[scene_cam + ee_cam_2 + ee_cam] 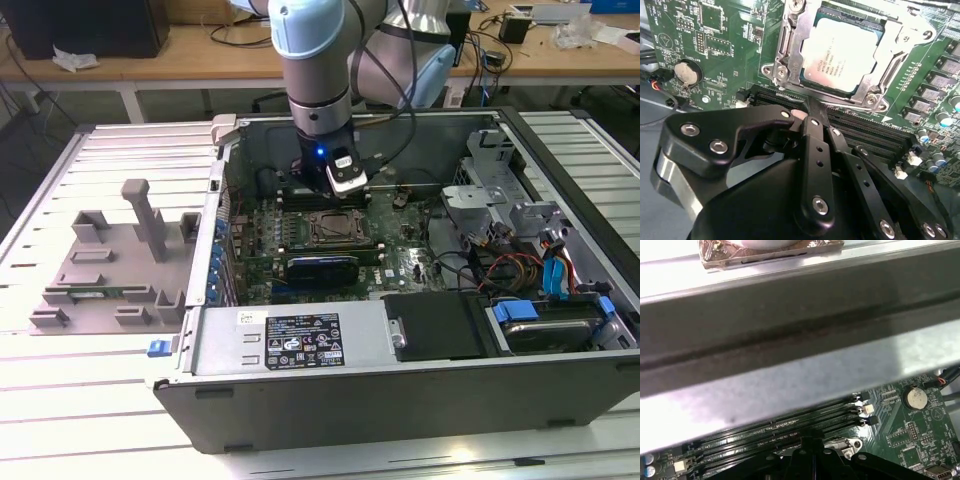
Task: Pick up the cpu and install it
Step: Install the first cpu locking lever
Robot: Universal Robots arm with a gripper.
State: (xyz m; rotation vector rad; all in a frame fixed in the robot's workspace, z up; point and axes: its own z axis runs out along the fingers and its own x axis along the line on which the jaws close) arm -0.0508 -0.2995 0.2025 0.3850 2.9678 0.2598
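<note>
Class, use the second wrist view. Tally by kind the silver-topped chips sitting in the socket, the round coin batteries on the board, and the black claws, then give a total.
cpu: 1
coin battery: 1
claw: 1
Total: 3

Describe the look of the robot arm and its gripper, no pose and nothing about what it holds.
The robot arm is built of silver-grey metal tubes with pale blue joint caps. Black cables run along it, and a small blue light glows near the wrist beside a white and black module. In the second wrist view the gripper is matte black, made of flat linkage bars joined by round silver screws.
</note>
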